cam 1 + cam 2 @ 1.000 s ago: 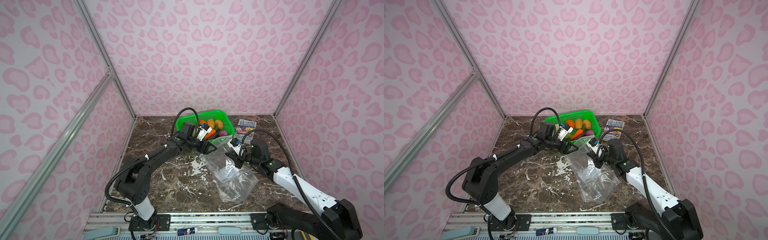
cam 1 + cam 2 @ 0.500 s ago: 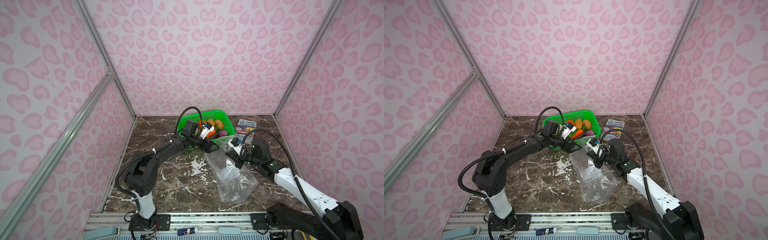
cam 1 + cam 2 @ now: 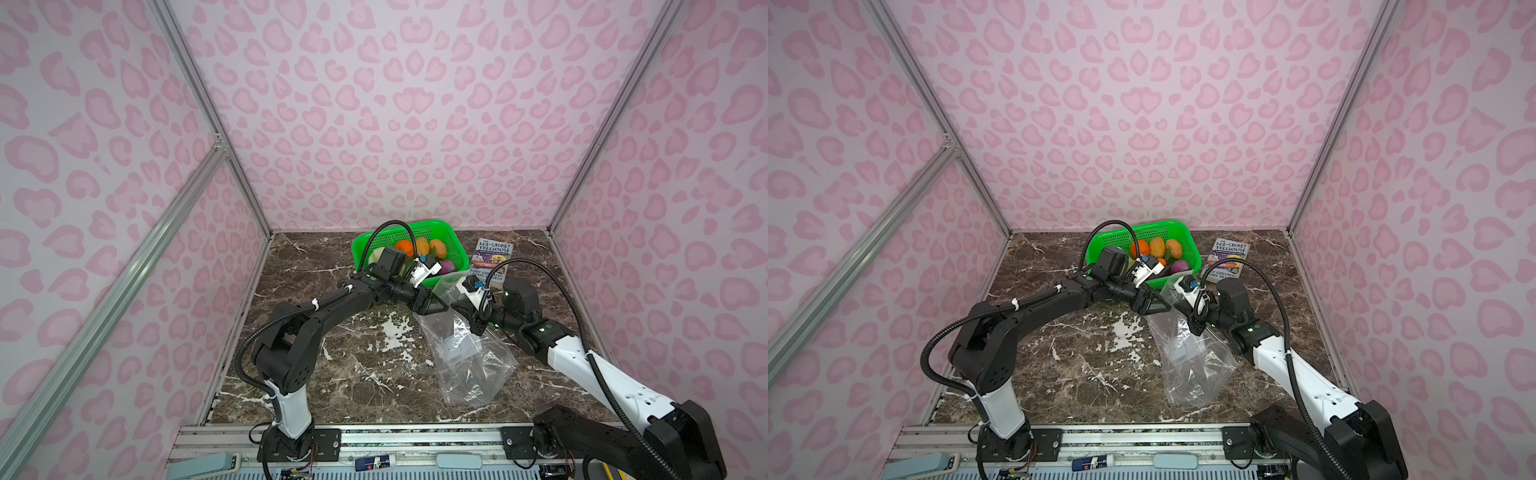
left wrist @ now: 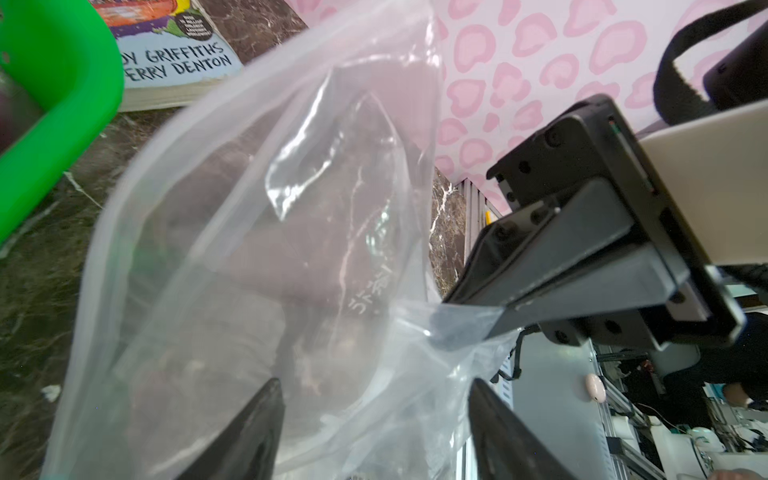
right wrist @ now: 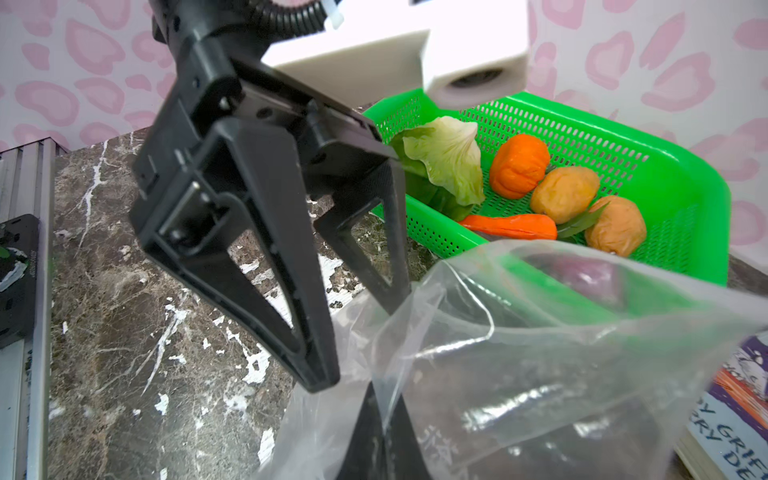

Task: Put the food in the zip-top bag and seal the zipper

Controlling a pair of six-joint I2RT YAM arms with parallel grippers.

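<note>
While the food (image 3: 405, 247) lies in the basket (image 3: 441, 227), the bag (image 3: 473, 361) holds none, unsealed; right claw (image 4: 455, 305) clamps its rim, left claw (image 5: 359, 340) open.

Left fingers (image 5: 257, 178) spread apart, right fingers (image 4: 582, 245) pressed together, both arms extended, tips close.

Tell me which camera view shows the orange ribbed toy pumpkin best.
The right wrist view: the orange ribbed toy pumpkin sits close, sharp and unobstructed in the green mesh basket. Both top views show it only as a small orange blob, crossed by the left arm's cable. The left wrist view misses it.
</note>
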